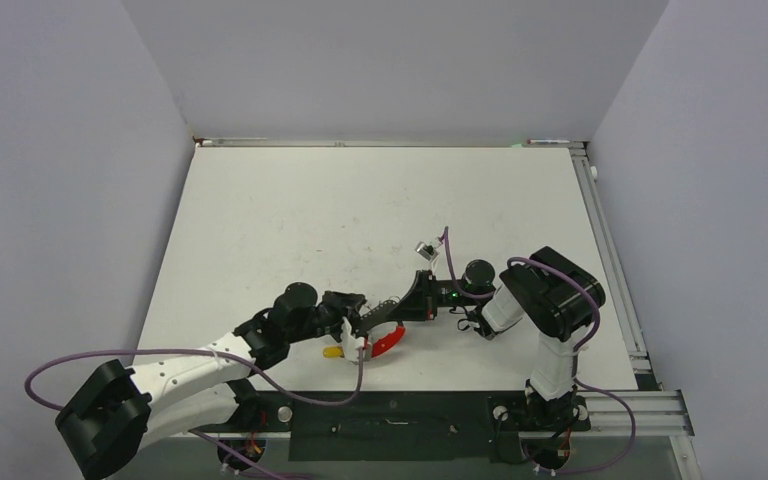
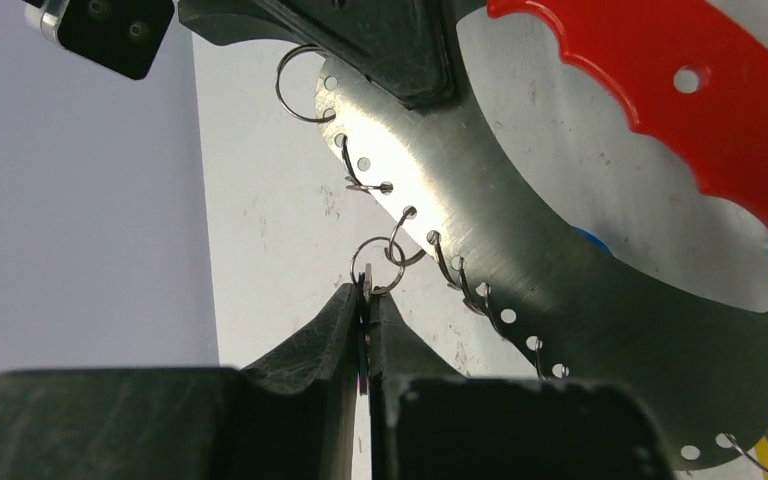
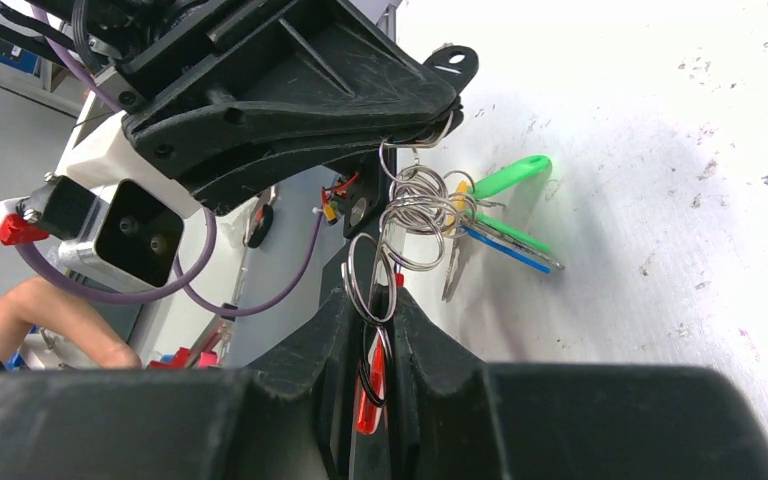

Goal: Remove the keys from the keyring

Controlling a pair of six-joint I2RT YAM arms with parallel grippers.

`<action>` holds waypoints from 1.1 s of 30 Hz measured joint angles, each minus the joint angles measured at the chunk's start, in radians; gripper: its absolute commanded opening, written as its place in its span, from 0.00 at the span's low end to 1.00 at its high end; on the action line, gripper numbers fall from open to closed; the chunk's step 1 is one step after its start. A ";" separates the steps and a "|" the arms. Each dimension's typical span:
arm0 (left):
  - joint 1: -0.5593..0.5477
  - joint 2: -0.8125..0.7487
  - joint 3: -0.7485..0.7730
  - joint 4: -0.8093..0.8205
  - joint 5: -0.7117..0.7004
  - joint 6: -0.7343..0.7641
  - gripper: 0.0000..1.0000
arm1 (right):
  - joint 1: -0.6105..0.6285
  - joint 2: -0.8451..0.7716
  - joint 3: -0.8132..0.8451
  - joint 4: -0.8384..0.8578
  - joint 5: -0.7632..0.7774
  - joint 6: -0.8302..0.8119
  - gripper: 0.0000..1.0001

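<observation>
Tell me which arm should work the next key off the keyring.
Left. The left gripper is shut on a key whose small ring hangs from the keyring's grey edge. The right gripper clamps the keyring, so it likely serves best as the anchor.

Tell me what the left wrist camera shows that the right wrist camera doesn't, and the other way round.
Left wrist only: the keyring's flat grey face with its row of holes, the scalloped edge of its red band, and a thin key edge-on in the shut left gripper. Right wrist only: a tangled bunch of split rings, a green-tagged key, and a person's arm. Both: the keyring clamped in the right gripper, and the white table.
</observation>
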State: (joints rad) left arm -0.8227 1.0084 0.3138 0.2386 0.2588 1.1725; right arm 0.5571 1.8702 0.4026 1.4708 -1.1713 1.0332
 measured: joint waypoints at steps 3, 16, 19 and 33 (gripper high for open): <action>0.000 -0.019 -0.001 -0.004 0.014 0.001 0.00 | 0.000 0.000 0.000 -0.006 0.000 0.000 0.05; -0.004 -0.019 -0.011 -0.031 0.021 0.023 0.00 | 0.000 0.000 0.000 -0.006 0.000 0.006 0.05; -0.020 -0.032 -0.021 -0.032 0.007 0.034 0.00 | 0.000 0.001 0.000 -0.006 0.000 0.011 0.05; -0.084 -0.077 -0.132 0.052 -0.107 0.159 0.00 | -0.015 0.016 -0.001 0.003 -0.009 0.079 0.05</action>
State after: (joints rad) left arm -0.9070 0.9314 0.1822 0.2909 0.1516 1.3312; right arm 0.5419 1.8862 0.4019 1.4738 -1.1801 1.1126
